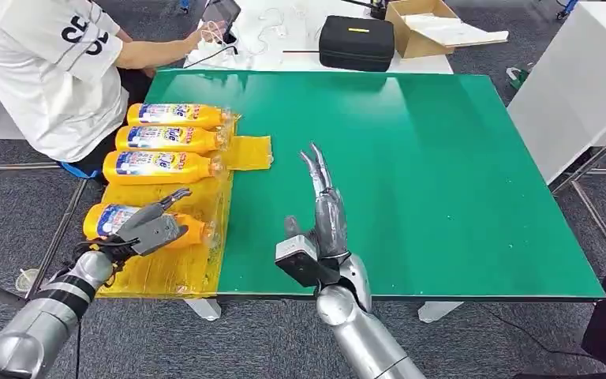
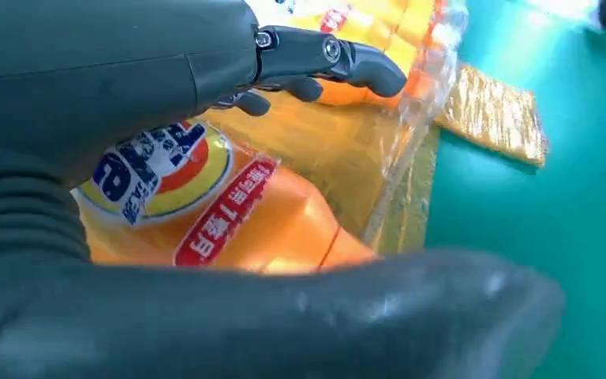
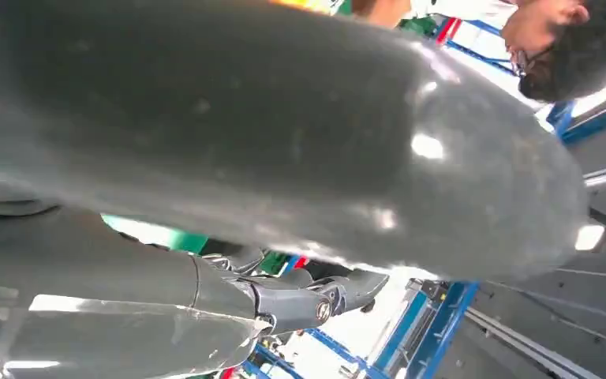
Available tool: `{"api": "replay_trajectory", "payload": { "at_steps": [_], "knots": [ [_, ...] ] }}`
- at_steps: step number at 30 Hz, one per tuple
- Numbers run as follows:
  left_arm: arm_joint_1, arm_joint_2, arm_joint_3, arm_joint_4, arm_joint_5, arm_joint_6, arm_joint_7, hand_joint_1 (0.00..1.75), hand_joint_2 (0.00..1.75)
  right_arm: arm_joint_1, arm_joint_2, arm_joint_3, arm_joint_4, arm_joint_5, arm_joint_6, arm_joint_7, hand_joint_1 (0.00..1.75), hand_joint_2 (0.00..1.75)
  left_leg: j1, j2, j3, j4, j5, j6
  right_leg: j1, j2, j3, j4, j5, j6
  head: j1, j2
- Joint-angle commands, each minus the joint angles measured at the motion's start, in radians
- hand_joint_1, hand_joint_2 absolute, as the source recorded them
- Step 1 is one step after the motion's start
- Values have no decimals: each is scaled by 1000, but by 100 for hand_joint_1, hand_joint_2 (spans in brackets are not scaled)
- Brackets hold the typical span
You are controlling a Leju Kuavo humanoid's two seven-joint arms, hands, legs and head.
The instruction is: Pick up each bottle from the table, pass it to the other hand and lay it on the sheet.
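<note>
Four orange bottles lie on the yellow sheet [image 1: 166, 268] at the left edge of the green table [image 1: 442, 158]. Three of them [image 1: 175, 115] [image 1: 170, 139] [image 1: 158, 166] lie side by side at the far part. The fourth bottle [image 1: 110, 217] lies nearer, under my left hand [image 1: 154, 225]. In the left wrist view this bottle [image 2: 205, 213] rests on the sheet [image 2: 323, 158] between thumb and fingers [image 2: 323, 55], which are stretched out and stand off it. My right hand [image 1: 323, 213] hovers over the table's near middle, fingers straight and empty.
A person in a white shirt [image 1: 39, 71] sits at the table's far left corner with a tablet [image 1: 219, 16]. A black case [image 1: 355, 41] and a cardboard box [image 1: 422, 24] stand on the white table behind. Another white table [image 1: 568, 87] is at the right.
</note>
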Motion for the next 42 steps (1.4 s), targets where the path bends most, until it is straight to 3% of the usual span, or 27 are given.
{"api": "replay_trajectory", "payload": {
  "at_steps": [1,6,11,14,15,16,22,25,26,28,29,36,37,42],
  "knots": [
    [28,-86,92,18,22,147,6,0,0,-37,-6,16,76,10,0,19,0,0,0,0,1,-1,0,1,0,-1,1,-1,0,-1,0,0],
    [33,-92,114,6,28,183,6,0,0,-38,-4,15,81,11,2,21,0,0,0,1,3,-1,-1,2,1,-1,3,-1,-1,-1,0,0],
    [92,-214,358,-225,139,666,6,0,0,-28,20,17,85,22,-11,43,0,0,0,-2,-1,0,0,1,1,-3,-1,0,-1,0,0,0],
    [135,-269,478,-371,310,499,6,0,0,15,17,8,48,30,-41,46,0,0,0,-1,-3,1,-1,2,1,-3,-2,0,-1,-1,0,0],
    [155,-291,510,-411,348,441,6,0,0,39,14,-5,21,28,-60,37,0,175,0,-2,-3,0,0,1,0,-3,-2,-1,-1,0,0,0],
    [180,-311,530,-457,372,411,6,0,175,64,9,-17,-8,21,-70,31,0,175,0,-1,-1,0,-1,2,1,-3,0,-1,-2,-1,0,0],
    [401,-403,496,-773,543,211,57,0,175,233,23,-178,-235,-17,-102,-71,0,175,0,-1,0,0,-3,2,0,-3,1,-1,-3,-1,0,0],
    [499,-424,440,-886,558,205,54,0,175,289,34,-232,-302,-50,-102,-92,0,175,-1,0,4,0,-6,4,-1,-3,5,-2,-6,-1,0,0],
    [523,-426,424,-910,559,205,53,0,175,300,38,-244,-309,-53,-102,-96,0,175,-1,0,-3,0,-3,2,0,-2,-3,-1,-3,0,0,0],
    [560,-427,399,-941,535,235,44,0,175,322,49,-274,-323,-61,-102,-108,0,175,-1,1,3,0,-7,3,-1,-2,4,-1,-6,-1,0,0],
    [587,-424,379,-954,501,267,38,0,175,337,48,-279,-331,-85,-102,-110,0,0,-1,0,-1,1,-6,3,-1,-2,0,-1,-4,-1,0,0],
    [636,-418,352,-960,453,308,29,0,175,374,52,-293,-358,-113,-102,-128,0,0,-1,1,-3,0,-5,2,0,-1,-3,-1,-3,-1,0,0],
    [646,-424,356,-957,443,319,36,0,175,387,61,-309,-368,-121,-102,-137,0,175,-1,1,-2,0,-6,2,0,-2,-3,-1,-3,-1,0,0],
    [751,-461,338,-963,443,357,42,0,175,476,72,-344,-399,-99,-102,-144,0,175,-1,1,0,-1,-6,2,0,-2,0,-2,-4,-1,0,0]
  ]
}}
